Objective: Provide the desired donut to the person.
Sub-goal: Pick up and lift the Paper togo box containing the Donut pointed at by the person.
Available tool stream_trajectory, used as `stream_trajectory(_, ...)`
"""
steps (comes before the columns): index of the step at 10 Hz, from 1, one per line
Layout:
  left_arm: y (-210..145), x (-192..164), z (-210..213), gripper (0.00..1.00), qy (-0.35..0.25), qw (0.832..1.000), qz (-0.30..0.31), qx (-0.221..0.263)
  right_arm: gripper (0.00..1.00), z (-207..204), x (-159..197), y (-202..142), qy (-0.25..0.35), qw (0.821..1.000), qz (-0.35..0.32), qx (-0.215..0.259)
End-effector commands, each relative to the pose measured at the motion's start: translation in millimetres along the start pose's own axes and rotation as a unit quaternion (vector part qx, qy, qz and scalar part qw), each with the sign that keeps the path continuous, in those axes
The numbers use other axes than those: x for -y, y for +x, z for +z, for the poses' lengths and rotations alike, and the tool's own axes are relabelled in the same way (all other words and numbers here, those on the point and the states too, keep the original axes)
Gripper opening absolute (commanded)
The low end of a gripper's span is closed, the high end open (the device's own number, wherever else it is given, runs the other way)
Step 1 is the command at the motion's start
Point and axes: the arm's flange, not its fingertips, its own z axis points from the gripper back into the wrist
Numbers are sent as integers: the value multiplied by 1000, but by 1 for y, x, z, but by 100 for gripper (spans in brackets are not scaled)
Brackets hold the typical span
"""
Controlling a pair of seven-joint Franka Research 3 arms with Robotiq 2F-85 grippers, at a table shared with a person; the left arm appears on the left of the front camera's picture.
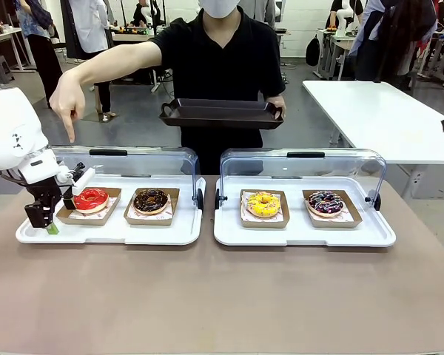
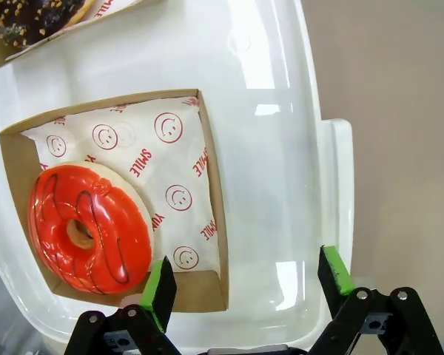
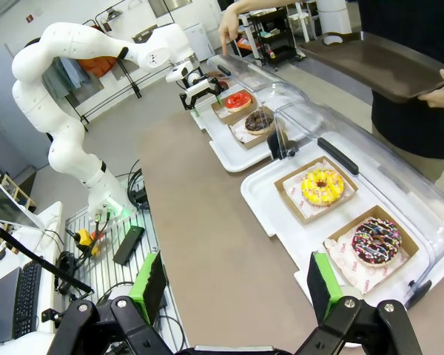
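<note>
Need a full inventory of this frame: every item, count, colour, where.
left white tray: 1, white, table left.
right white tray: 1, white, table right.
clear lids: 2, transparent, raised behind the trays.
cardboard boxes: 4, brown, two per tray.
red donut: 1, red, leftmost box.
chocolate donut: 1, dark brown, second box.
yellow donut: 1, yellow, third box.
sprinkled donut: 1, dark, coloured sprinkles, rightmost box.
black tray: 1, black, held by the person.
table: 1, brown, under everything.
pointing hand: 1, aimed down toward the red donut.
left gripper: 1, black, jaws open at the red donut's box.
right gripper: 1, black, jaws open, away from the trays.
</note>
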Motion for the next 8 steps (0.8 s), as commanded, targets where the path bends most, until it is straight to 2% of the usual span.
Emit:
stream_trajectory(1,-4,-8,-3,41,12,1000,3,2,100,-1,1,1,6,1000,2,8)
stream_trajectory(2,-4,-9,-4,41,11,1000,3,1,100,-1,1,1,6,1000,2,8)
stream_trajectory(3,-4,-9,-3,0,14,1000,3,1,100,-1,1,1,6,1000,2,8)
stream_trajectory(4,-5,-9,-2,36,14,1000,1,1,100,-1,1,1,6,1000,2,8)
stream_trajectory(5,-4,-9,-1,0,15,1000,2,2,100,-1,1,1,6,1000,2,8)
stream_trajectory(8,-4,-9,-3,0,9,1000,4,5,100,-1,1,1,6,1000,2,8)
